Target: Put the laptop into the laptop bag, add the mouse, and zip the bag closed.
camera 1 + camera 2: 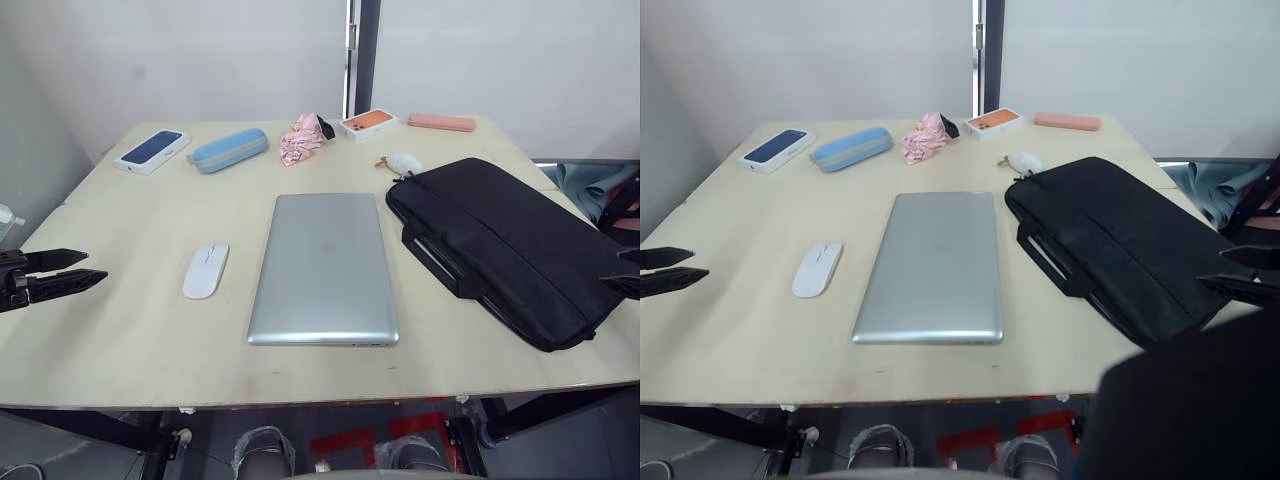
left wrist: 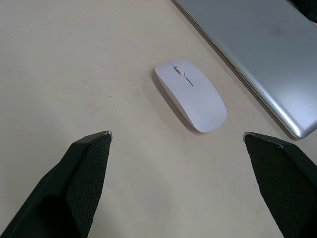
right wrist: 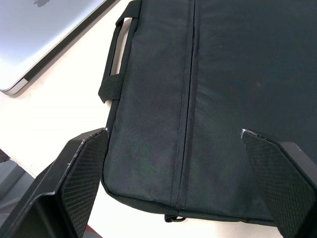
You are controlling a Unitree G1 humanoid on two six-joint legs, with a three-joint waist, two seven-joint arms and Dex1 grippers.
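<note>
No step has begun: the slim silver-grey metal laptop (image 1: 323,268) lies flat mid-table, between the small white oval mouse (image 1: 205,269) and the large black fabric laptop bag (image 1: 505,243), which looks zipped. Opening the bag likely comes first. The left gripper (image 1: 68,272) hovers near the mouse and the right gripper (image 3: 176,163) over the bag's end, both with jaws wide apart and holding nothing.

I'm seeing bare table (image 1: 120,340) running along the left edge and the near edge. My left hand (image 1: 85,270) is hanging open over that left strip, with nothing between it and the mouse (image 1: 205,270). The laptop (image 1: 324,268) is blocking the middle, the laptop bag (image 1: 500,245) is filling the right side, and small clutter is lining the far edge.
</note>
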